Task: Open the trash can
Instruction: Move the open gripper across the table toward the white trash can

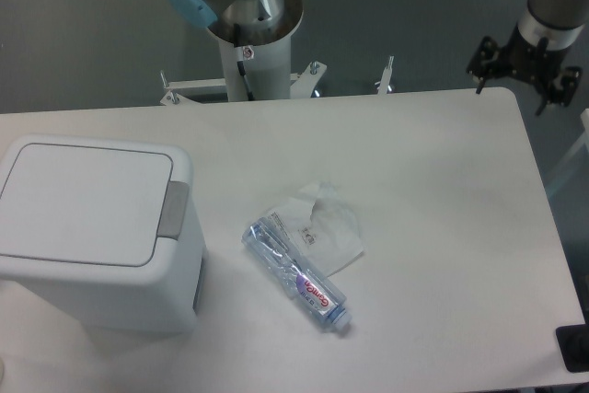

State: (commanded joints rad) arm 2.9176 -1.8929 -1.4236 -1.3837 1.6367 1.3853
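The trash can (92, 236) is a boxy white bin at the left of the table. Its flat white lid (83, 200) lies shut, with the grey push button (174, 211) on the lid's right edge. My gripper (520, 89) hangs at the far right corner of the table, far from the bin. Its black fingers (479, 80) are spread apart and hold nothing.
A crushed clear plastic bottle (299, 273) with a blue cap lies in the middle of the table, on a crumpled clear wrapper (331, 227). The arm's base column (250, 43) stands behind the far edge. A small black object (575, 349) sits at the table's front right corner.
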